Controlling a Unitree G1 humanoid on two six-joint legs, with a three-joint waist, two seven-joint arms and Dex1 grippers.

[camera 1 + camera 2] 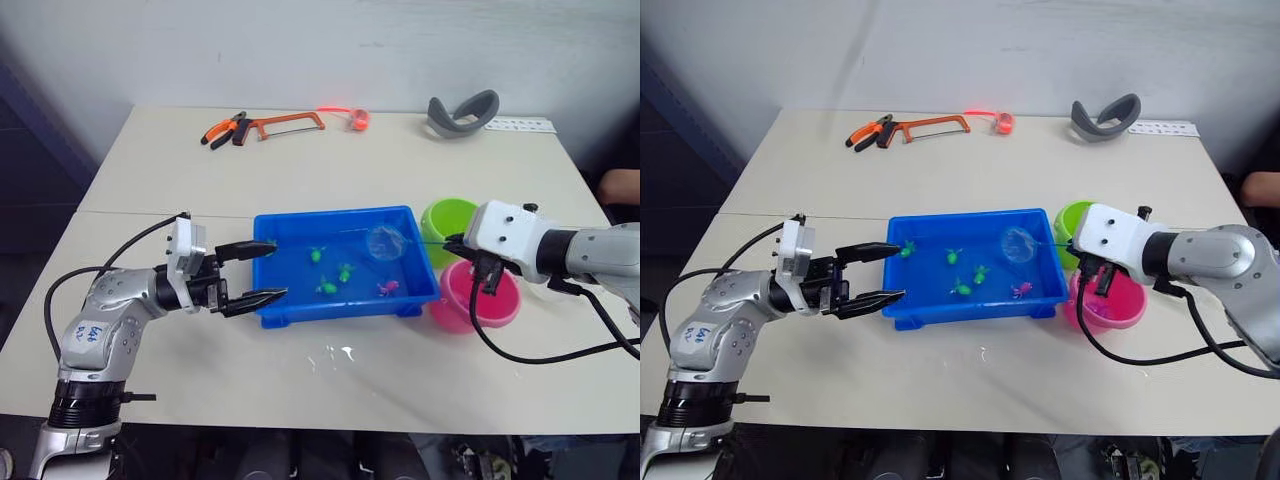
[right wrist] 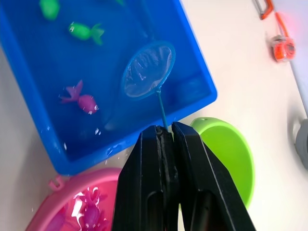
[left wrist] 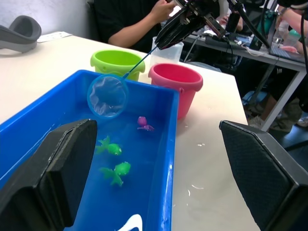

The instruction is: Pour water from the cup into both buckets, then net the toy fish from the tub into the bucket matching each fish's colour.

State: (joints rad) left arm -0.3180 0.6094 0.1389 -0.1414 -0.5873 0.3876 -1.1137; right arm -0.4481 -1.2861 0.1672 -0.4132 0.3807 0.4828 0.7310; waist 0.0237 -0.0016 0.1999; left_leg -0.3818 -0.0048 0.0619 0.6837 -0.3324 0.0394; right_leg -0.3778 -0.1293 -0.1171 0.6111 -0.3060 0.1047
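Observation:
The blue tub (image 1: 300,305) sits mid-table with water, several green toy fish (image 1: 327,288) and one pink fish (image 1: 388,288) in it. My left gripper (image 1: 265,272) is open at the tub's left end, one finger over the water and the other outside the front wall. To the tub's right stand the green bucket (image 1: 448,222) and the pink bucket (image 1: 480,305), which holds pink fish (image 2: 89,211). My right gripper (image 2: 166,132) is shut on the net's thin handle, and the net (image 1: 385,243) hangs over the tub's right end. A clear cup (image 3: 174,52) stands behind the buckets.
Pliers (image 1: 225,129), an orange hacksaw (image 1: 285,124), a red glowing object (image 1: 358,119) and a grey headband (image 1: 462,113) lie along the far edge. Water drops (image 1: 335,355) dot the table in front of the tub. A person (image 3: 134,24) sits beyond the table's right side.

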